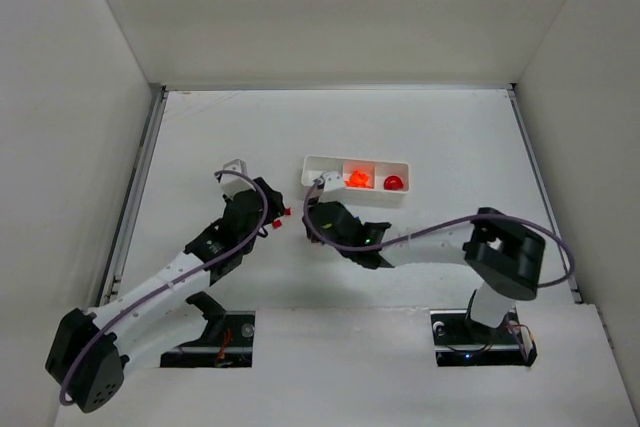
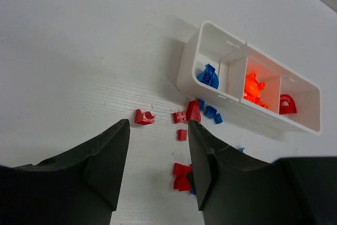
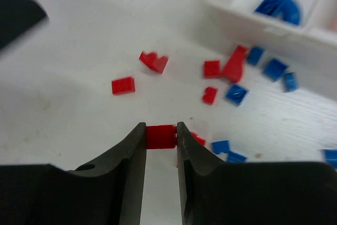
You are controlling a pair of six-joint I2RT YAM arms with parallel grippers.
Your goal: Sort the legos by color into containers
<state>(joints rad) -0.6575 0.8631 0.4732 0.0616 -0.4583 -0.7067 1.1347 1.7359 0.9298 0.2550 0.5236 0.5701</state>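
Red and blue legos (image 2: pixel 193 112) lie scattered beside the tray (image 2: pixel 188 62).

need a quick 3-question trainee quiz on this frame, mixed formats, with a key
1. True or false: the right claw has a red brick pinched between its fingertips.
2. Which colour of pieces lies in the middle compartment of the white tray? A) blue B) orange C) red
3. Fill in the blank: the left claw stands ___, with nothing held between its fingertips.

Key: 1 true; 2 B; 3 open.
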